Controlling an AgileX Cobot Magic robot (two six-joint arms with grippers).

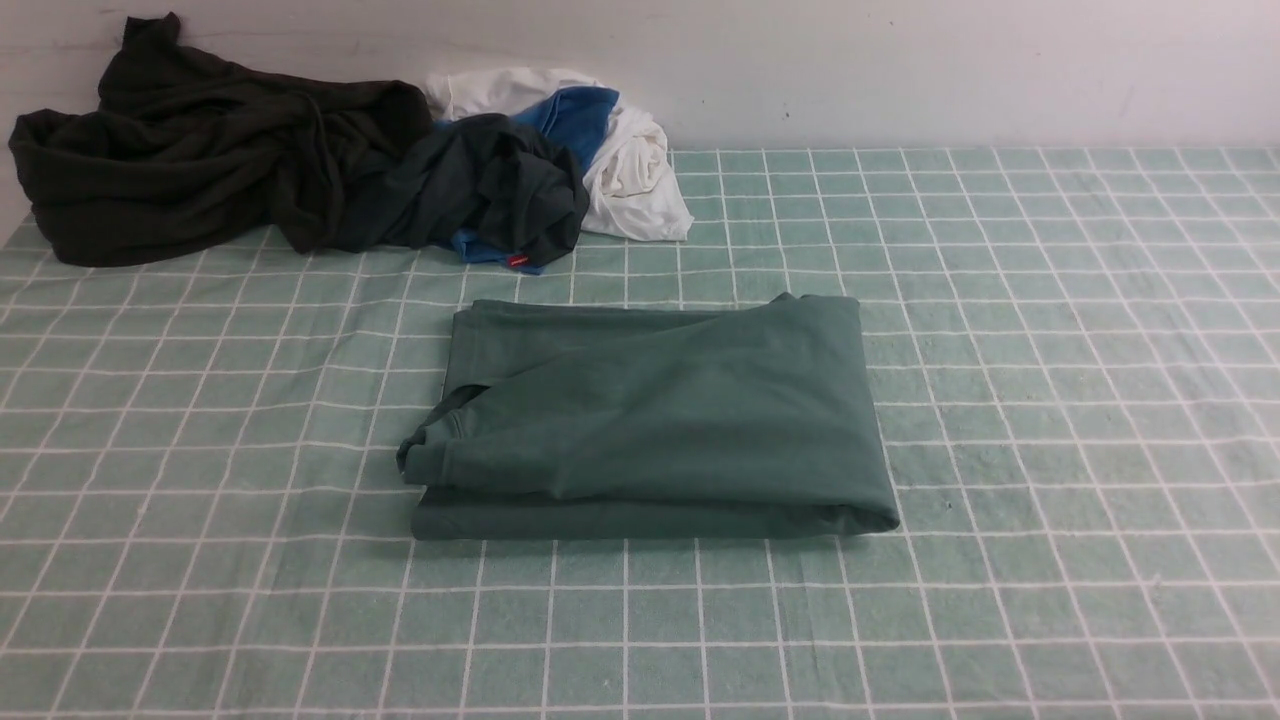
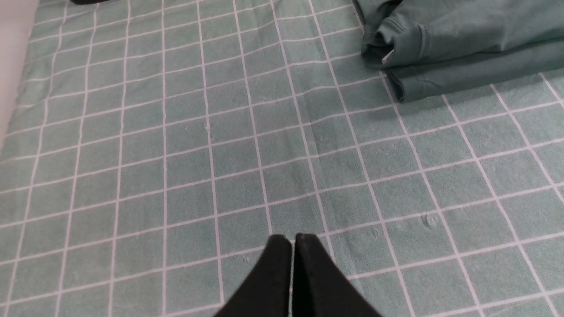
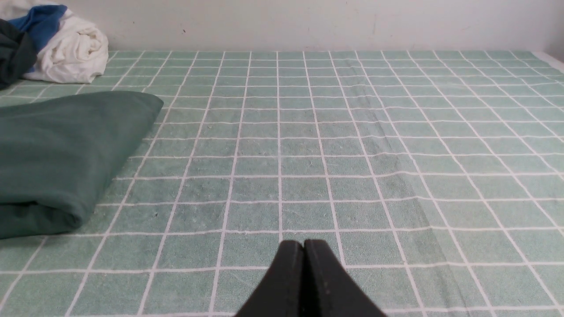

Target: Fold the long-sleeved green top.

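The green long-sleeved top (image 1: pixel 660 415) lies folded into a thick rectangle in the middle of the checked cloth, a cuffed sleeve end showing at its left edge. The left wrist view catches that corner of the top (image 2: pixel 462 44), the right wrist view its other end (image 3: pixel 61 154). My left gripper (image 2: pixel 293 240) is shut with nothing in it, hovering over bare cloth away from the top. My right gripper (image 3: pixel 304 244) is shut and empty too, over bare cloth to the right of the top. Neither arm appears in the front view.
A pile of clothes lies at the back left against the wall: a very dark garment (image 1: pixel 200 150), a dark charcoal-teal one with a red tag (image 1: pixel 490 190), and a white and blue one (image 1: pixel 610 140). The green checked tablecloth (image 1: pixel 1050 400) covers the table.
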